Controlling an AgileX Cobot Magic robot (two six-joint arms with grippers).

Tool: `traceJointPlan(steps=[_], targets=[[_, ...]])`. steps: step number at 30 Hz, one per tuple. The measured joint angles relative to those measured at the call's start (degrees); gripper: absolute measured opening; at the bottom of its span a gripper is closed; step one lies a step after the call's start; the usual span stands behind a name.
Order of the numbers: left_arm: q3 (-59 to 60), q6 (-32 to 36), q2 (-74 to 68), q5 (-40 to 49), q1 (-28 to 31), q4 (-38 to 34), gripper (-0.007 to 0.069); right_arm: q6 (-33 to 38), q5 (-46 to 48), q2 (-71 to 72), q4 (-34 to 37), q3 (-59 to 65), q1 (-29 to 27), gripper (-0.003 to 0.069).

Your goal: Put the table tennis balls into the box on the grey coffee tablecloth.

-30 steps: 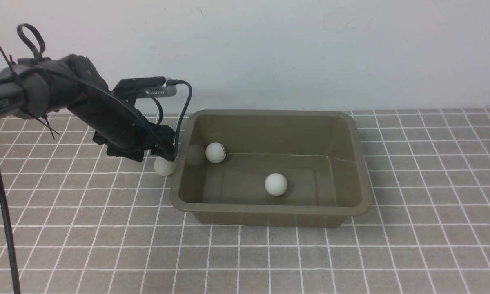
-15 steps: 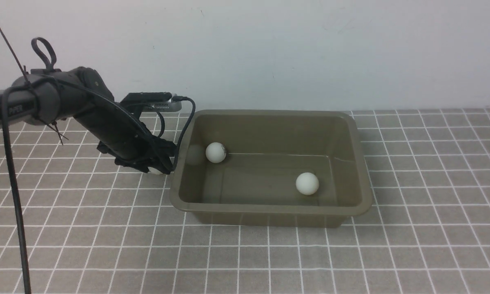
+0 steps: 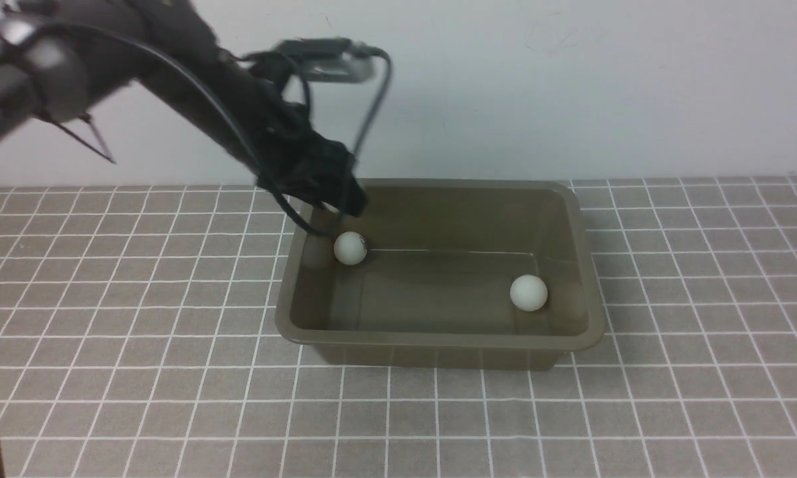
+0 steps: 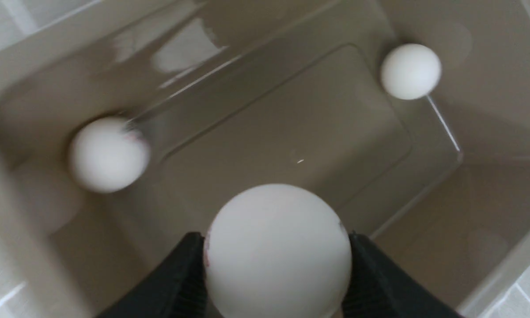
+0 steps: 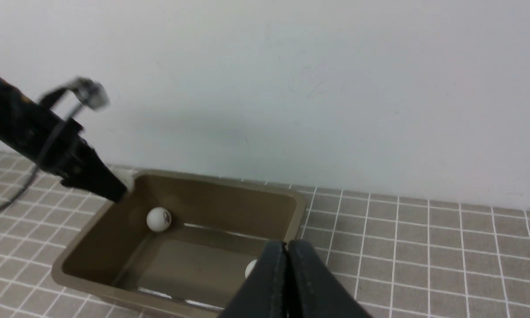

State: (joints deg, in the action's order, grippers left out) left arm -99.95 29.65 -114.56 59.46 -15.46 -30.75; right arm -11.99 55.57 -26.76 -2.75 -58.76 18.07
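Your left tool [image 4: 276, 242] pinches one table tennis ball [image 4: 277, 212] between its two black fingers [image 4: 183, 274]. It hangs above the box [image 3: 438, 340], over the far left corner. The floor of the box lies straight below the held ball, so I judge that the coming move is only to spread the fingers.

The box has its long axis from left to right. Its left wall and far wall are close to the tool. A second ball [image 3: 350, 248] rests in that same corner, and the dropped ball may strike it. The middle of the floor is bare, and a third ball [image 3: 528, 293] lies near the right wall.

Your right tool [image 5: 286, 249] is pressed together and empty. It is held back on the right, above the grey coffee tablecloth [image 3: 139, 398], so the left arm is the nearer one.
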Motion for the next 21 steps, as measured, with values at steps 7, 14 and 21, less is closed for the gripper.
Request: traceJointPlan(steps=[7, 14, 21], targets=[[0.0, -2.6, -4.5, -5.9, -4.3, 2.8, 0.0442, -1.7, -4.1, 11.6, -1.1, 6.5, 0.0, -0.0015], [-4.5, -12.1, -4.8, -1.7, -3.9, 5.0, 0.0615, -1.8, -10.4, 18.5, -2.7, 11.7, 0.0, -0.0015], [-10.0, -19.7, 2.3, 7.7, -3.3, 12.3, 0.0167, -2.3, -18.3, 23.0, -7.5, 17.4, 0.0, -0.0015]])
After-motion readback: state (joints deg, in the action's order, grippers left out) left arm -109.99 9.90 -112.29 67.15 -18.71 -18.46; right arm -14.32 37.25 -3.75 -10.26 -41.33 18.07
